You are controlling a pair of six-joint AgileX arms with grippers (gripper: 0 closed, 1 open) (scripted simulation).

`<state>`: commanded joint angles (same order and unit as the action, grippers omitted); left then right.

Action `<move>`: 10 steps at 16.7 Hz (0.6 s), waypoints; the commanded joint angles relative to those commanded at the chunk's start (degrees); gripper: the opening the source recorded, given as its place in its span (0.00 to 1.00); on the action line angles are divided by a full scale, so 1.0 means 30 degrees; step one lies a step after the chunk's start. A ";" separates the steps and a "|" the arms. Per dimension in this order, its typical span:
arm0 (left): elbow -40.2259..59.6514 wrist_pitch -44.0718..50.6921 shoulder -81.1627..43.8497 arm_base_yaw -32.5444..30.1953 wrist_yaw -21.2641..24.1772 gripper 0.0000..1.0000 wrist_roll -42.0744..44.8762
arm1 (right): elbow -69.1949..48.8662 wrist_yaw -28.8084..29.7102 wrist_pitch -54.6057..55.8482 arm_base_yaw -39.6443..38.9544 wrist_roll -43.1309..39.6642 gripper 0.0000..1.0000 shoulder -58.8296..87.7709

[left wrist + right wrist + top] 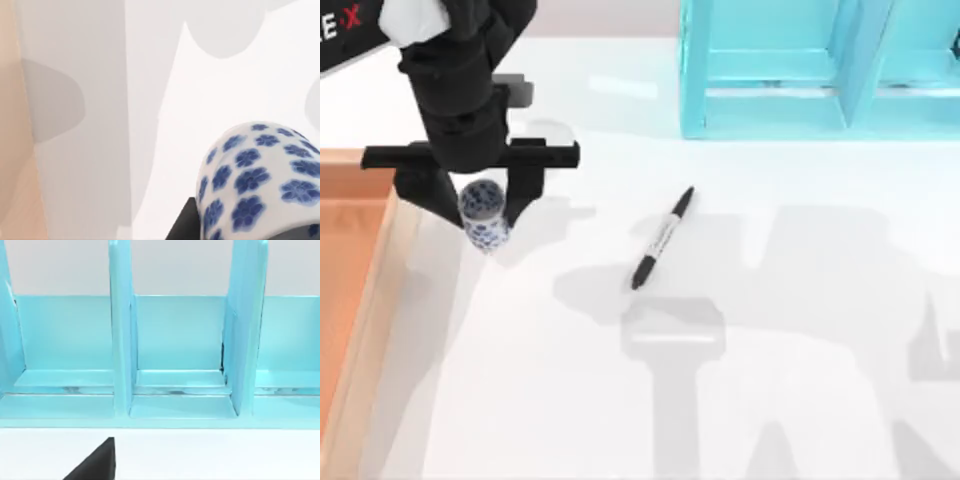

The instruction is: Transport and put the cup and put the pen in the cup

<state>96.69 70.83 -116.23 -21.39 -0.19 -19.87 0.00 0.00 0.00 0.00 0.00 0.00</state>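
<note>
The cup (pixel 484 220), white with blue flowers, sits between the black fingers of my left gripper (pixel 480 200) at the table's left, and the gripper is shut on it. In the left wrist view the cup (pixel 260 180) looms close, with one dark finger (pixel 184 226) against its side. The pen (pixel 662 238), black with a pale grey barrel, lies slantwise on the white table near the middle, well to the right of the cup. A dark part of my right gripper (pixel 95 464) shows in the right wrist view, facing the rack.
A turquoise rack (pixel 770 110) with upright dividers stands at the back right; its compartments (pixel 180 340) face the right wrist camera. A wooden tray (pixel 355 250) borders the table's left edge, just left of the cup. Arm shadows fall across the table's front.
</note>
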 joint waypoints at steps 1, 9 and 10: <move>-0.0004 -0.0125 -0.0133 -0.0122 -0.0003 0.00 -0.0113 | 0.0000 0.0000 0.0000 0.0000 0.0000 1.00 0.0000; -0.1458 -0.1976 -0.0419 -0.0055 0.0006 0.00 -0.0046 | 0.0000 0.0000 0.0000 0.0000 0.0000 1.00 0.0000; -0.1838 -0.2543 -0.0506 -0.0060 0.0006 0.00 -0.0045 | 0.0000 0.0000 0.0000 0.0000 0.0000 1.00 0.0000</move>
<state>91.18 63.20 -117.75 -21.57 -0.17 -20.01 0.00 0.00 0.00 0.00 0.00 0.00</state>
